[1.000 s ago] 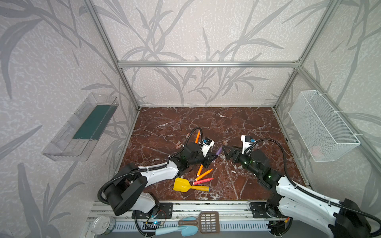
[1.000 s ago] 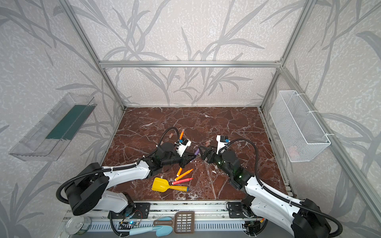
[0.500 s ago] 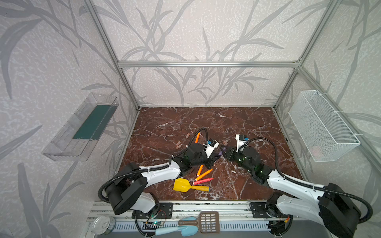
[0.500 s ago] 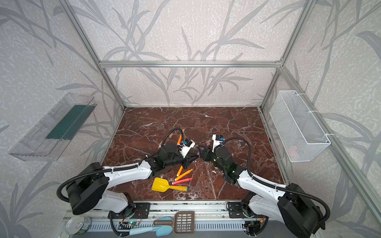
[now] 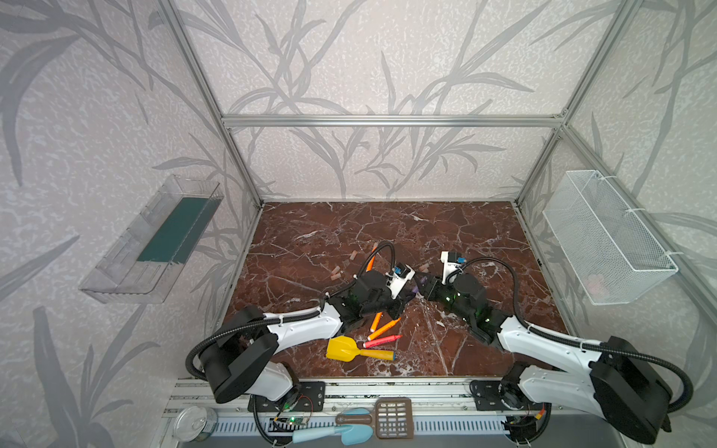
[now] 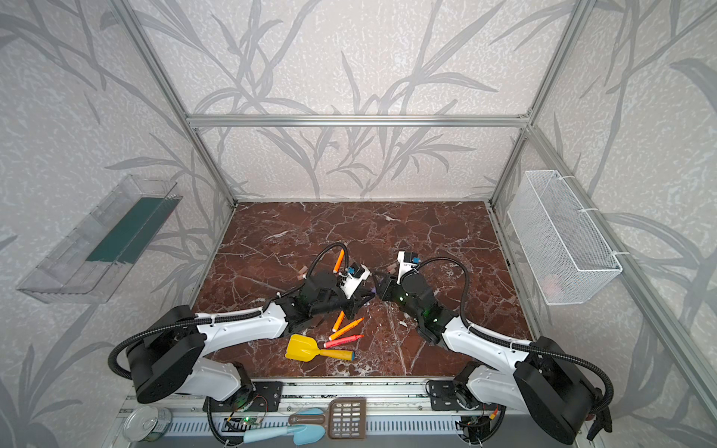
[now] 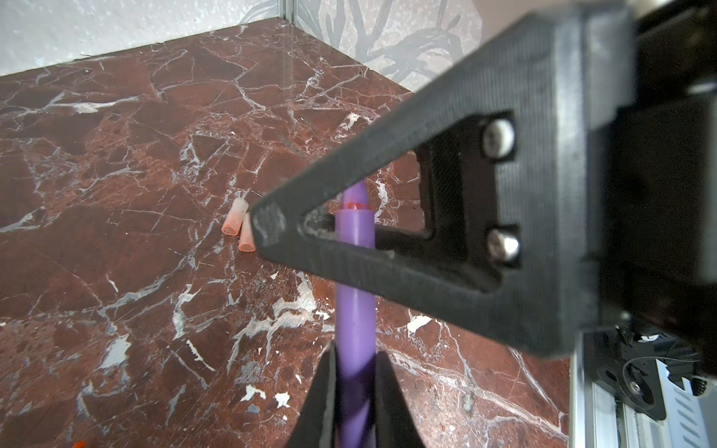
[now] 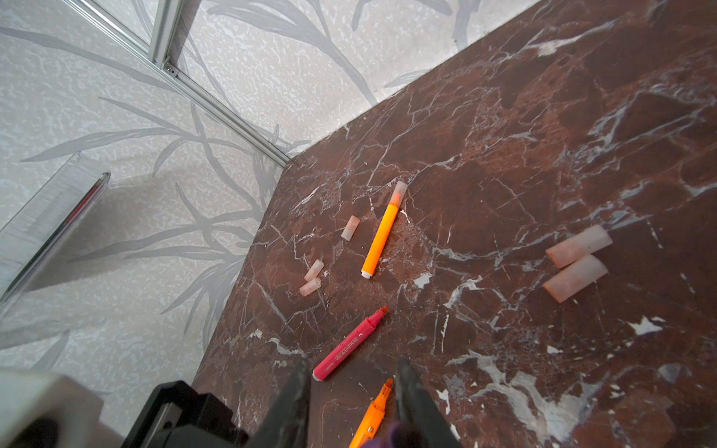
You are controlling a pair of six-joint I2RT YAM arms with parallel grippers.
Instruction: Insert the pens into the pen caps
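Observation:
My left gripper is shut on the purple pen, held above the floor at mid-table. My right gripper meets it tip to tip in both top views. One of its fingers crosses the pen's tip end, and its jaws still stand apart. Loose pen caps lie by a capped orange pen. Two more caps lie side by side. A red pen and an orange pen lie below the right jaws.
A yellow toy shovel lies near the front edge beside orange pens and a red pen. A wire basket hangs on the right wall and a clear tray on the left wall.
My right gripper has moved left to the left gripper and its jaws have narrowed round the purple pen's tip end. The left gripper has kept hold of the pen.

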